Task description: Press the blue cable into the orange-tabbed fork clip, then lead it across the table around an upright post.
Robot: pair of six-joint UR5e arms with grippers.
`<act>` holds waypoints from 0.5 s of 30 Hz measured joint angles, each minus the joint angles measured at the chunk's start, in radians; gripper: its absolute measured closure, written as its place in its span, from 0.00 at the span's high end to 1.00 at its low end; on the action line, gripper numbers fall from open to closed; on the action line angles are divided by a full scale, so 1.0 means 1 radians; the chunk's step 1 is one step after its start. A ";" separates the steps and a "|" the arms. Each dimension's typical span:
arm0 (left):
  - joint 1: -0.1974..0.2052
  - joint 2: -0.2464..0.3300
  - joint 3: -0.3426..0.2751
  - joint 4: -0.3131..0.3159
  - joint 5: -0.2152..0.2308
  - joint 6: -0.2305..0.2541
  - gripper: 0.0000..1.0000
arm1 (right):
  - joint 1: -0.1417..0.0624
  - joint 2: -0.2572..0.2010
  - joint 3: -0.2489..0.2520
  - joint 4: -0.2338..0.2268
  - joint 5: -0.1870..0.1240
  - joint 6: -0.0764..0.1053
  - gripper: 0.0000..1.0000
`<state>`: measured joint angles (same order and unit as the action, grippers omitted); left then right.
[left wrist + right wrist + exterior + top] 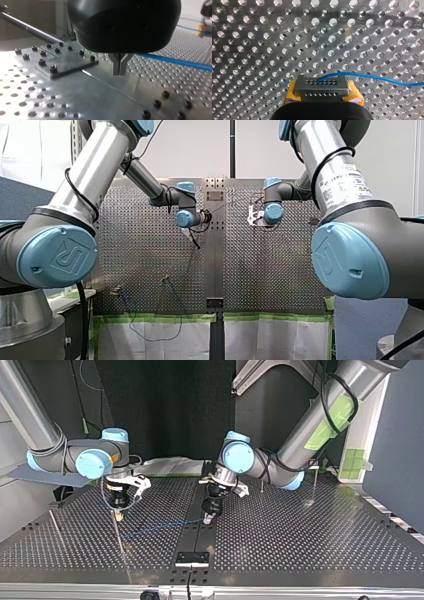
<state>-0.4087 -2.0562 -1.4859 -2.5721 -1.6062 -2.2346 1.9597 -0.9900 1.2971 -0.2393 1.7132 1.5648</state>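
The thin blue cable runs over the perforated metal table, beyond the small bolted steel plate. My left gripper, nearest that plate, does not hold it in its closed metal fingers. My right gripper, farther from the plate, clamps it between yellow pads.

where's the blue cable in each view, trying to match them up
front view: too thin to make out.
top view: blue cable runs between my right gripper and my left gripper.
left wrist view: passes behind my left gripper toward my right gripper.
right wrist view: arcs out from my right gripper.
landmark: my right gripper's yellow pads.
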 joint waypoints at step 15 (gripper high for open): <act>-0.004 0.000 0.000 -0.115 -0.076 0.102 0.82 | 0.000 0.001 0.000 0.001 -0.001 0.000 0.02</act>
<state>-0.4126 -2.0560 -1.4860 -2.6875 -1.6820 -2.1324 1.9601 -0.9889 1.2971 -0.2380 1.7121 1.5649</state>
